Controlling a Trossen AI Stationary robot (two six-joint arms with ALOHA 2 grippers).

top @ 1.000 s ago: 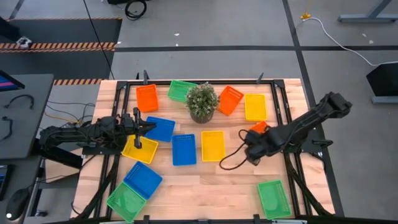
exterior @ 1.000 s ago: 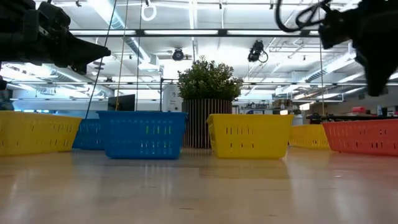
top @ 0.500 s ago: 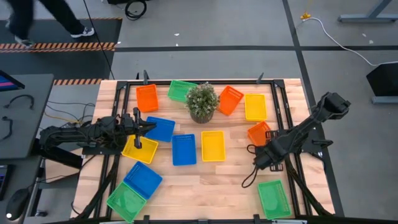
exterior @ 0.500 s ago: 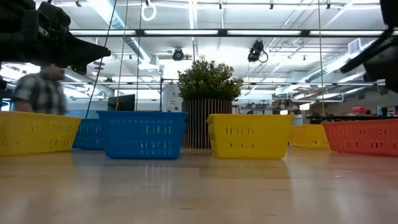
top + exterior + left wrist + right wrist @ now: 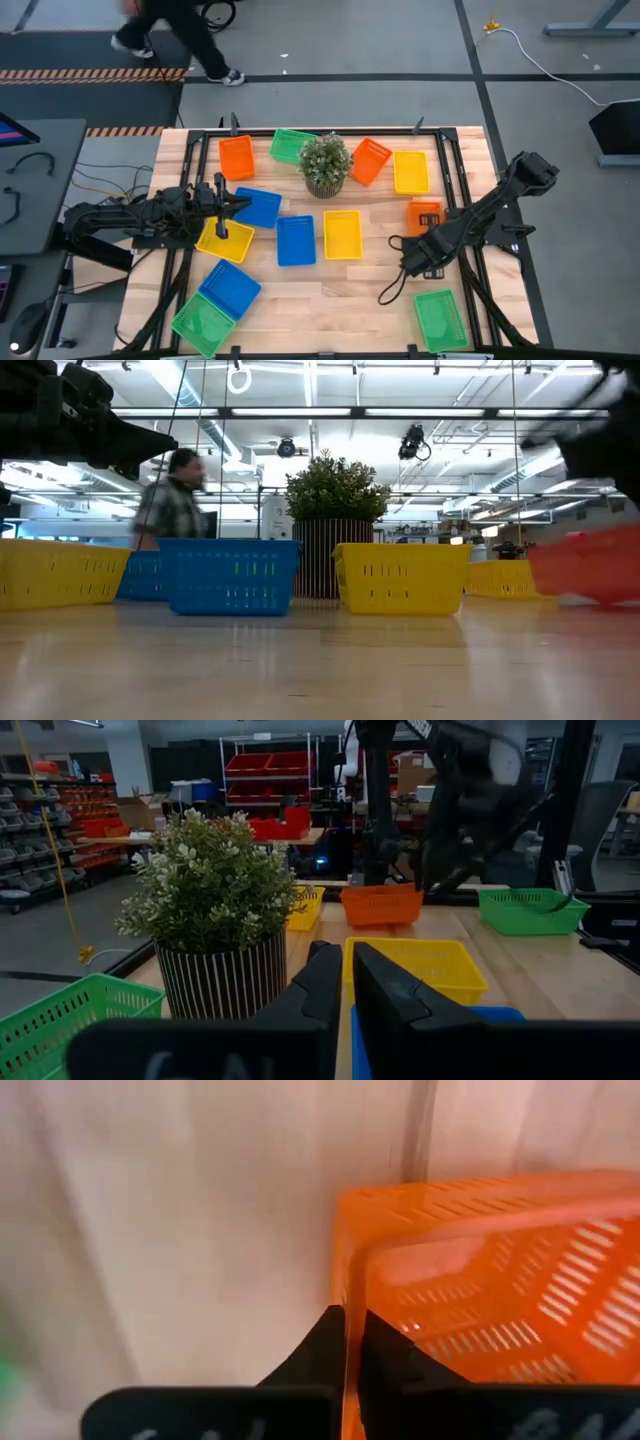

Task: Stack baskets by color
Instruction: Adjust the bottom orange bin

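Small baskets in orange, yellow, blue and green lie scattered on the wooden table. My right gripper (image 5: 425, 238) points down at the right side, shut on an orange basket (image 5: 424, 215). In the low view that basket (image 5: 590, 565) hangs tilted above the tabletop. My left gripper (image 5: 228, 205) waits level at the left, shut and holding nothing, above a blue basket (image 5: 258, 207) and a yellow basket (image 5: 224, 240). My right gripper pinches the rim of one side wall (image 5: 345, 1295) of the orange basket, near a corner, with one finger inside the basket and one outside. The fingers come from above, pointing down. The basket sits tilted in the hold; whether it is wholly clear of the table I cannot tell.
A potted plant (image 5: 326, 165) stands at the middle back. Two more orange baskets (image 5: 236, 157) (image 5: 370, 160) lie at the back. A green basket (image 5: 440, 318) lies near the front right corner. A person (image 5: 170, 40) walks on the floor beyond the table.
My right gripper has gone toward the table's right and near edges, sunk and rolled about its own line. The orange basket has turned square to the table edges, and in the low view it has risen and tipped.
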